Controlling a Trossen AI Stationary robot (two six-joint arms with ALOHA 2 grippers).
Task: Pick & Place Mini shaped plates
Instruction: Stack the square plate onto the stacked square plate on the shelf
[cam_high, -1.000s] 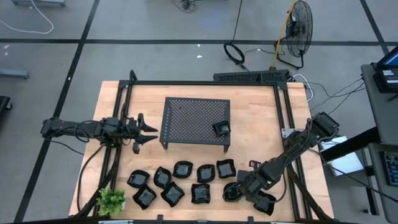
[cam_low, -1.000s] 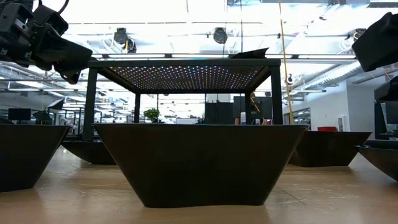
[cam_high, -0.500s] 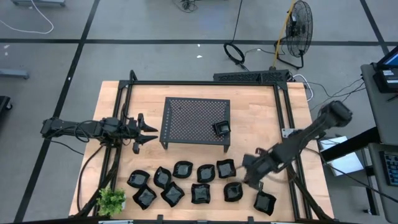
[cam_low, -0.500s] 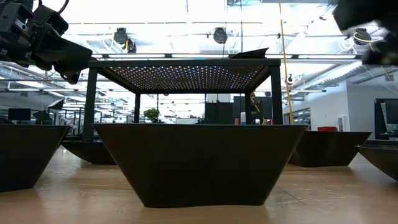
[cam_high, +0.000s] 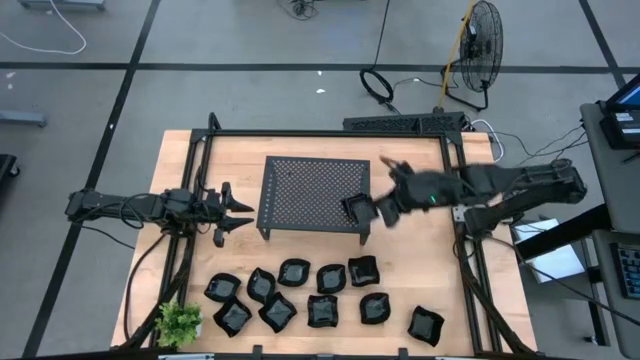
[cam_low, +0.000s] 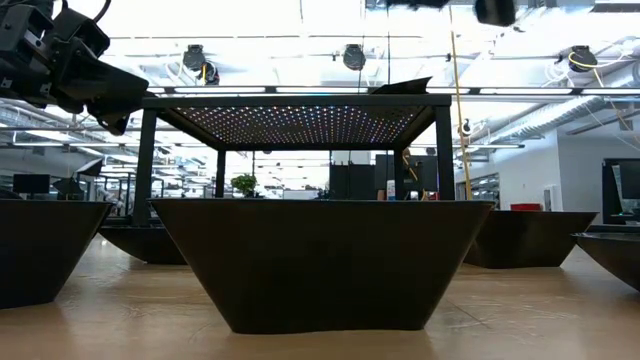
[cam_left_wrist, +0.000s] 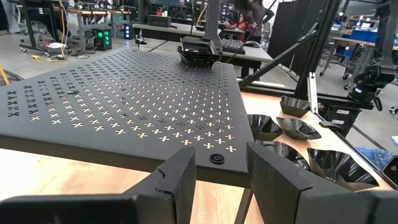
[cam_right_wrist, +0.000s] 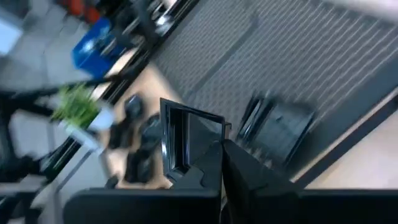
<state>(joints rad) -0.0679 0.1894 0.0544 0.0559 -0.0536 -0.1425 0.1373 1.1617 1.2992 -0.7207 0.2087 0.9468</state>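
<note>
Black and glossy, a small square plate (cam_right_wrist: 180, 140) rides clamped edge-on in the right tool (cam_high: 383, 208), which has swung up from the cluster of plates (cam_high: 300, 290) on the counter (cam_high: 410, 240) to the rack (cam_high: 310, 190), where a stack of plates already sits, while the half-open, empty left tool (cam_high: 232, 209) waits beside the rack.

Our right gripper (cam_high: 377, 212) reaches in from the right, arm stretched nearly level, jaws pinched on a small square plate (cam_right_wrist: 180, 142). Our left gripper (cam_high: 243, 213) waits at left, jaws parted.
</note>
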